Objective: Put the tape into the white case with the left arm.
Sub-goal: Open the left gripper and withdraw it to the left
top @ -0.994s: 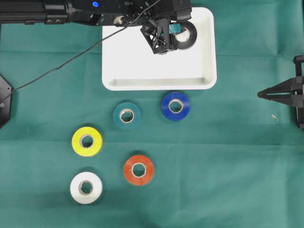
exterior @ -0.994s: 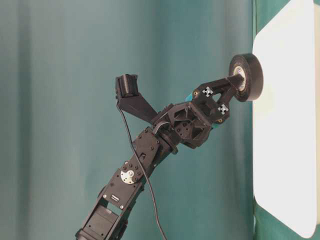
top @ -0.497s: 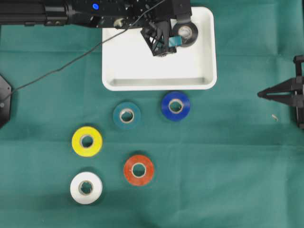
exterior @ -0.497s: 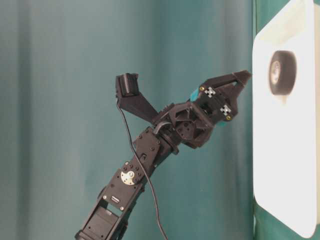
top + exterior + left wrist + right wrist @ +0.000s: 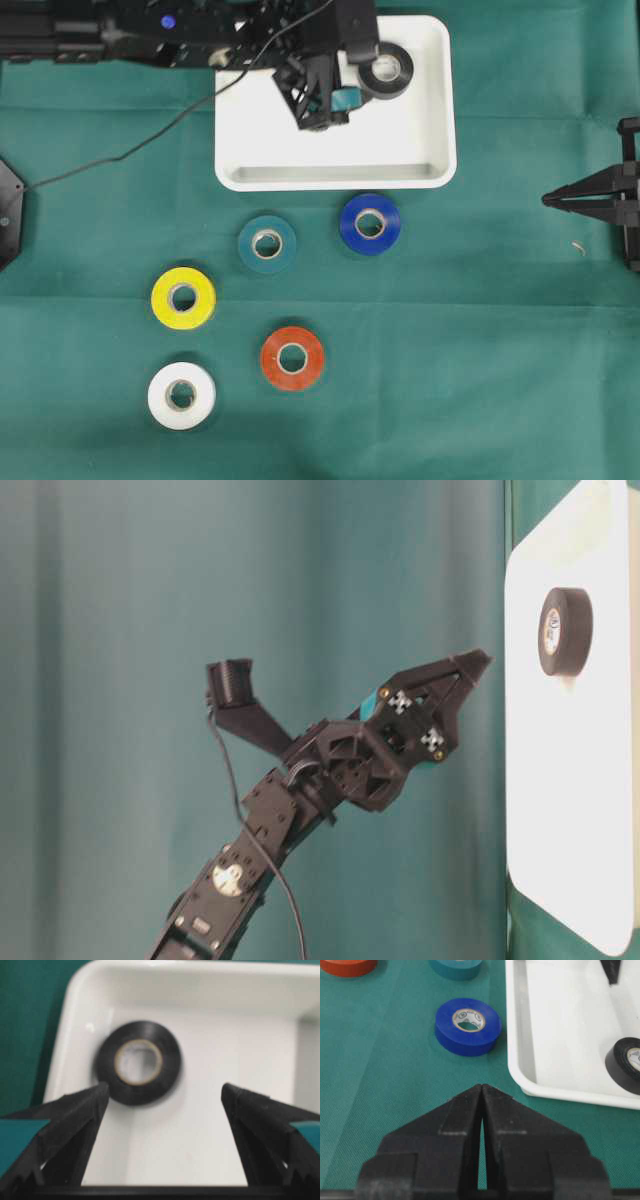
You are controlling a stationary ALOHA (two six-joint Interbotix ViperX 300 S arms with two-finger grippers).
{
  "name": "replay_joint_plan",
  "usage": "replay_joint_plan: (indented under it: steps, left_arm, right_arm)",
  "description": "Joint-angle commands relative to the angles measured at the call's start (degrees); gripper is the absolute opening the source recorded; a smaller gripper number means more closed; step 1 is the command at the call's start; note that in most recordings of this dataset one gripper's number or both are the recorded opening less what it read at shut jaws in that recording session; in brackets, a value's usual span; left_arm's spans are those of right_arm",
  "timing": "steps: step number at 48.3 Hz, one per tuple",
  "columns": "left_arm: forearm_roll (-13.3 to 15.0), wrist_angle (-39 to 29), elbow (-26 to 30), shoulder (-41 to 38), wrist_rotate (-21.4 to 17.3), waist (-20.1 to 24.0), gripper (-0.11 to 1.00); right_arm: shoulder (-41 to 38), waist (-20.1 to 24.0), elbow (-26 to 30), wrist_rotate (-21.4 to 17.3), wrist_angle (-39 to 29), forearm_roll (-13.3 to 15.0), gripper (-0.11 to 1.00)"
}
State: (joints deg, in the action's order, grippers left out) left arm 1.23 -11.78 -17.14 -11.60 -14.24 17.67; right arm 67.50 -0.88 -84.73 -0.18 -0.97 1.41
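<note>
Overhead exterior view: black tape roll (image 5: 386, 70) flat in the white case (image 5: 430, 150) at its 1 o'clock corner, left gripper (image 5: 345, 72) at the roll's 9 o'clock, jaws wide and empty, evidently released; right gripper (image 5: 548, 199) parked, jaws together, empty.

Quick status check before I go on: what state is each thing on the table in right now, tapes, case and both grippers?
black tape: lying flat inside the case, free of the fingers
white case: on the cloth, holding only the black tape
left gripper: open, empty, above the case
right gripper: shut, empty, off to the side
blue tape, teal tape, yellow tape, orange tape, white tape: flat on the cloth, outside the case
</note>
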Motion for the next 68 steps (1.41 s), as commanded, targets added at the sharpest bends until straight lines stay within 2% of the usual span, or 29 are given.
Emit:
replay_joint_plan:
  steps: [1, 25, 34, 60, 68]
  left_arm:
    - [0.1, 0.4, -1.1, 4.3, 0.2, -1.3, 0.99]
    - [0.3, 0.4, -11.3, 14.7, 0.4, -7.4, 0.99]
    - [0.3, 0.6, -17.0, 19.0, 0.5, -8.6, 0.99]
    - [0.4, 9.6, -33.6, 34.2, 0.5, -11.7, 0.99]
    - [0.4, 9.6, -36.3, 37.7, 3.4, -13.4, 0.99]
  right_arm:
    - [-0.6, -0.1, 0.6, -0.1, 0.5, 0.1, -0.09]
    - [-0.6, 0.0, 0.5, -0.1, 0.6, 0.1, -0.09]
    - [-0.5, 0.0, 0.5, -0.1, 0.5, 0.1, -0.09]
    - [-0.4, 0.0, 0.5, -0.1, 0.5, 0.1, -0.09]
    - [-0.4, 0.0, 0.5, -0.1, 0.5, 0.1, -0.09]
